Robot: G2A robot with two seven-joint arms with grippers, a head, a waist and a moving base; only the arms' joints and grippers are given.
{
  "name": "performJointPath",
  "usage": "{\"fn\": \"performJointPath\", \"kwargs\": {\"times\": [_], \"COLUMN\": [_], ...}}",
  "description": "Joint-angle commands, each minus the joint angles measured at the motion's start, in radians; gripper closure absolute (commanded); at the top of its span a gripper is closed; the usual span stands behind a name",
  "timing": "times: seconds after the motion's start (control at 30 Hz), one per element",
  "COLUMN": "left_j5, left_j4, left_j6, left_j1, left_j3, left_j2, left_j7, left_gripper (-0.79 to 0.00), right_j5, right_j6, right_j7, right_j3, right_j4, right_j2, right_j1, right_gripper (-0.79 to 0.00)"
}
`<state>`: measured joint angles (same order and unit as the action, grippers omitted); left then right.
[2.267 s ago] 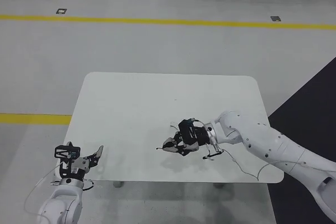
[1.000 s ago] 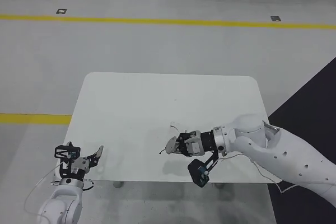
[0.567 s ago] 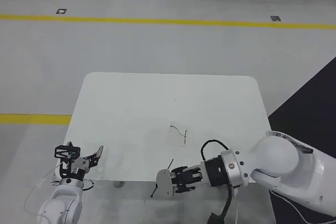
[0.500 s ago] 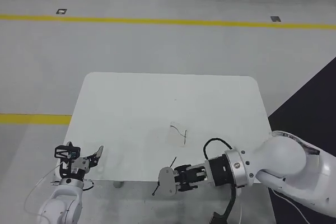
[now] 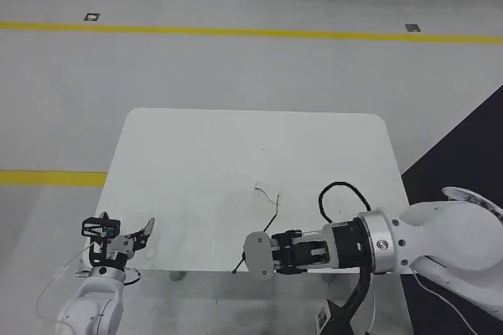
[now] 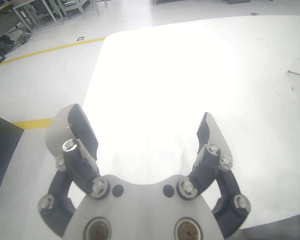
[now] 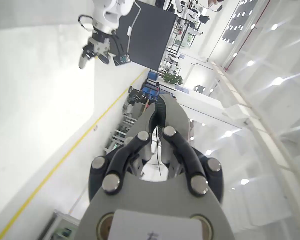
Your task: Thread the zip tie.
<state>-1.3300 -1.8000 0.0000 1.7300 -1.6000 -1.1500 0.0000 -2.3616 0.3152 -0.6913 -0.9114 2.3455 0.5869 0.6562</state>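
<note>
The zip tie (image 5: 270, 226) is a thin black strip, probably light, springy and slippery. It juts out past the near edge of the table (image 5: 193, 151), pinched partway along its length in the closed right gripper (image 5: 253, 254). A hold closer to its tip should steady it for threading. At the near-left corner the left gripper (image 6: 140, 113) stands wide open, holding nothing

White table (image 5: 193, 159) on a grey floor (image 5: 50, 100), yellow lines (image 5: 235, 33) at 12 and 9 o'clock. Black zip tie (image 5: 268, 226). My right gripper (image 5: 253, 254) and left gripper (image 6: 150, 128): pale grey fingers (image 6: 216, 138), ribbed black pads (image 6: 83, 128), silver bolts.
</note>
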Motion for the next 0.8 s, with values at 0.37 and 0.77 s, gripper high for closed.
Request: {"fn": "performJointPath", "kwargs": {"times": [0.37,0.77], "left_j5": [0.000,0.000], "left_j4": [0.000,0.000], "left_j6": [0.000,0.000], "left_j1": [0.000,0.000], "left_j3": [0.000,0.000], "left_j2": [0.000,0.000], "left_j7": [0.000,0.000], "left_gripper": [-0.785,-0.785], "right_j5": [0.009,0.042], "right_j6": [-0.240,-0.235], "right_j7": [-0.136,-0.105], "right_j3": [-0.299,-0.317], "right_j4": [0.005,-0.002], "right_j2": [-0.037,-0.037], "right_j1": [0.075,0.127], "right_gripper": [0.000,0.000]}}
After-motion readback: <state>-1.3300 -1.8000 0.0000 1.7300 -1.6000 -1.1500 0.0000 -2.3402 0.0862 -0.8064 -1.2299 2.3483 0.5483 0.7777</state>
